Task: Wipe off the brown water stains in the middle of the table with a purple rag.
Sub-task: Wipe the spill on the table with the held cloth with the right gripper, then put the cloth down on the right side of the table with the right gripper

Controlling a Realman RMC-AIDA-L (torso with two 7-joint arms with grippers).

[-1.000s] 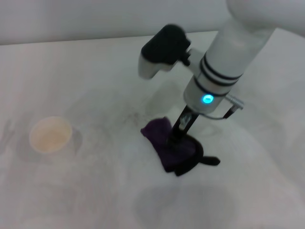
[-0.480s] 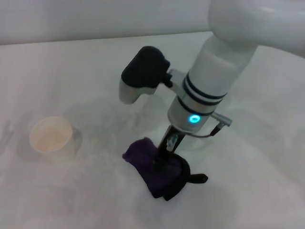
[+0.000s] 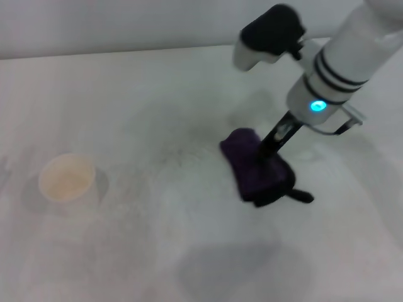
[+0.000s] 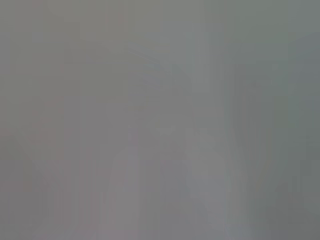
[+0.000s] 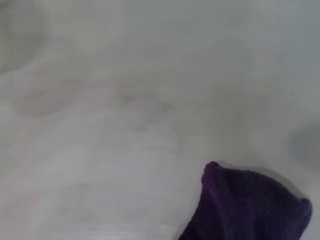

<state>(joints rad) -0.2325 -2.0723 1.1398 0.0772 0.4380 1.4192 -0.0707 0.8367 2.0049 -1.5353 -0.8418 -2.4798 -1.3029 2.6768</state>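
The purple rag (image 3: pixel 255 167) lies bunched on the white table (image 3: pixel 126 94), right of the middle, its black tab sticking out to the right. My right gripper (image 3: pixel 267 153) comes down from the upper right and is shut on the rag, pressing it to the tabletop. The rag's edge also shows in the right wrist view (image 5: pixel 250 205) against the white table (image 5: pixel 125 100). No tan-brown blotch shows; only faint grey speckles lie left of the rag. The left gripper is out of view; the left wrist view is a plain grey blur.
A white paper cup (image 3: pixel 66 177) stands at the left side of the table. The table's far edge meets a pale wall at the back.
My right gripper has dragged the rag first toward the front left, then back and to the right, farther right than a second ago. The cup has not moved.
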